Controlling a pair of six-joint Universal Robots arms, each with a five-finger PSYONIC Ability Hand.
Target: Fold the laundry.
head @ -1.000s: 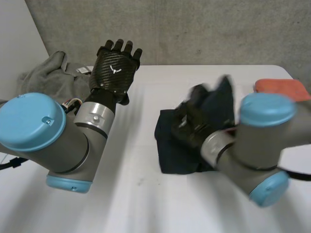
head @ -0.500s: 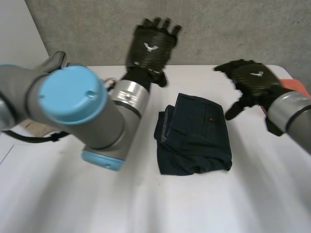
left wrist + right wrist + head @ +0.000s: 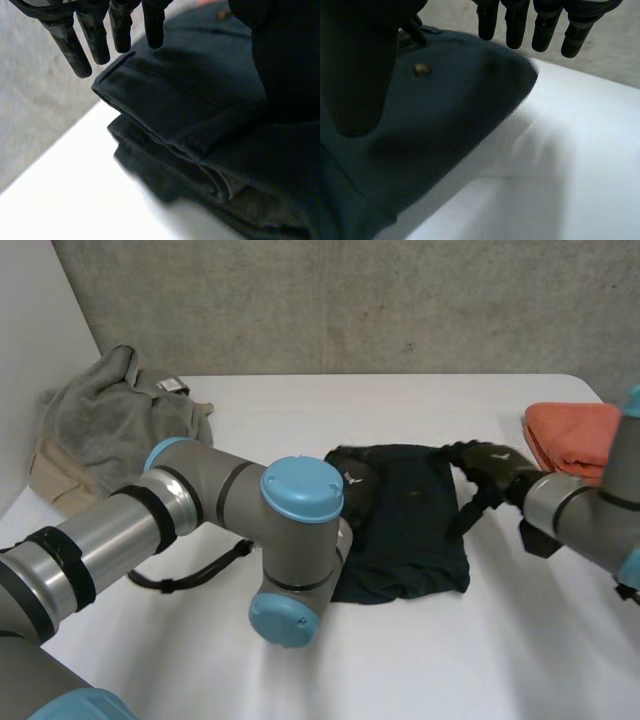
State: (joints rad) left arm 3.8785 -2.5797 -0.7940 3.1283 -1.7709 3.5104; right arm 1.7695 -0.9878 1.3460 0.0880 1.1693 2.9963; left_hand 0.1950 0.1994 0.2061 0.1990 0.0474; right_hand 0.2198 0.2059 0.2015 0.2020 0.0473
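The left hand (image 3: 352,483) and right hand (image 3: 492,464), raised moments ago, are coming down straight-fingered onto the folded dark garment (image 3: 410,535), probably flattening it.

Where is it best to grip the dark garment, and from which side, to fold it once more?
Grip the dark garment at its two far corners, one from each side. It lies flat, already folded, with stacked layers showing by the left hand, so a pinch there should catch them all. The right hand is open at the other corner.
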